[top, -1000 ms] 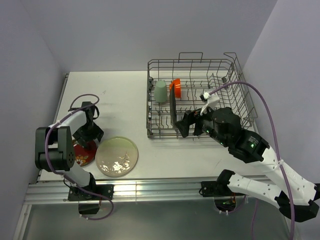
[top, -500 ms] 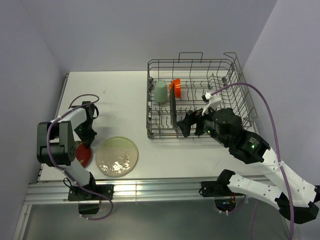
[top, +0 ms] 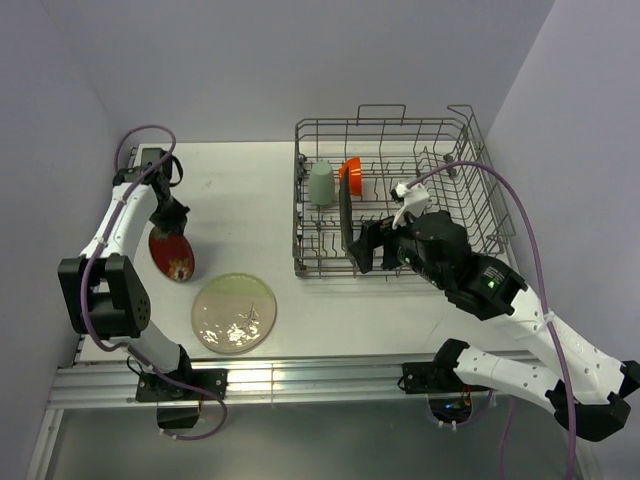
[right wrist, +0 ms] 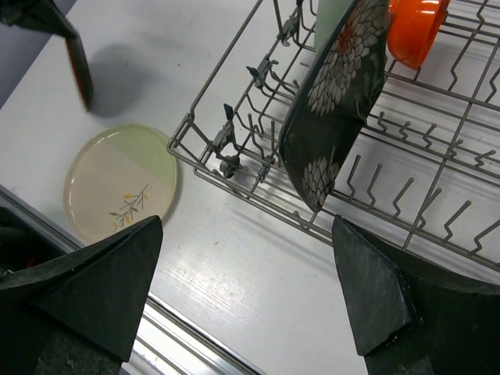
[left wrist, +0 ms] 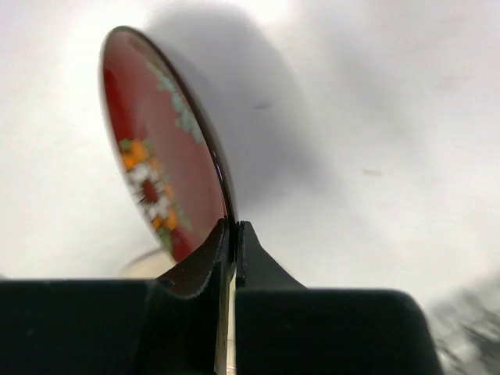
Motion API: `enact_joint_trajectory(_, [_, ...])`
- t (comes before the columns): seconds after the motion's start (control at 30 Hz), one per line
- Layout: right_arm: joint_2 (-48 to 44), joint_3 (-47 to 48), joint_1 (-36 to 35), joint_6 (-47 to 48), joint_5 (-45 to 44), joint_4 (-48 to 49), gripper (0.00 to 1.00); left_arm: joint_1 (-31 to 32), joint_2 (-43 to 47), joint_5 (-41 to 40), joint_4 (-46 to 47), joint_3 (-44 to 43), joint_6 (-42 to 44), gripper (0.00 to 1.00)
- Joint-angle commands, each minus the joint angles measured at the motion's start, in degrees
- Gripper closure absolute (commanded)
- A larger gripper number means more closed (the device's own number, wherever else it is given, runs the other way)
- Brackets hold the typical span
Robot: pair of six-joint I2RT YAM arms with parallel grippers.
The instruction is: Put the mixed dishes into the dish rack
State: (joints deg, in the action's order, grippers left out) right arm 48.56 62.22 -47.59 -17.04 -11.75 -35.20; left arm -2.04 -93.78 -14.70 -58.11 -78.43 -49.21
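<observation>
Overhead and wrist views of a two-arm rig at a white bench [top: 250,200].

The left end effector [left wrist: 234,232] is clenched on the rim of the small red round plate with a flower pattern [left wrist: 164,180]. Its two black fingers [left wrist: 205,262] pinch the plate's edge, and the plate is held tilted on edge. In the overhead view this plate [top: 172,255] hangs at the bench's left side, just beyond the larger cream round plate with a leaf sprig [top: 233,312], which lies flat near the front edge. Whether the red plate's lower rim touches the bench cannot be told.

The right end effector [right wrist: 246,226] is released and grasps nothing, its fingers spread wide. It sits at the near left corner of the large rectangular grey wire dish rack [top: 385,122].

Three dishes are in the rack:
- The black square floral plate [top: 346,215] stands on edge between tines.
- The pale green cup [top: 320,183] stands behind it at the rack's left wall.
- The small orange bowl [top: 351,172] is tipped on its side just right of the cup.
</observation>
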Motion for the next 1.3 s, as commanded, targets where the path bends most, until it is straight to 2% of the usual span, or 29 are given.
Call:
enact_joint_trajectory(0.0, [0.40,2.03,0.48,0.43,0.50,2.07,0.04,0.90,2.64,5.99,0.19,-4.70,-2.82,1.00])
enact_joint_trajectory(0.37, [1.01,2.38,0.40,-0.01,1.02,2.15,0.04,1.16,4.39,8.72,2.47,-1.02,-1.86,1.00])
enact_joint_trajectory(0.6, [5.14,4.58,0.40,0.95,4.45,2.33,0.04,1.52,5.01,8.90,-1.74,-7.24,-1.15,1.00])
enact_joint_trajectory(0.63, [5.67,5.36,0.48,1.13,6.02,2.33,0.04,3.34,5.18,8.90,-2.96,-8.22,-1.41,1.00])
enact_joint_trajectory(0.9, [12.70,10.38,0.40,1.74,12.96,2.33,0.04,6.26,7.47,14.17,-5.79,-15.69,-4.49,1.00])
enact_joint_trajectory(1.07, [15.86,16.70,0.83,-1.50,13.68,1.19,0.04,7.58,10.09,22.16,-3.86,-18.68,-6.51,1.00])
enact_joint_trajectory(1.27, [23.07,30.23,6.63,-11.52,26.06,-2.32,0.02,7.58,11.16,30.15,-0.61,-27.37,-9.49,1.00])
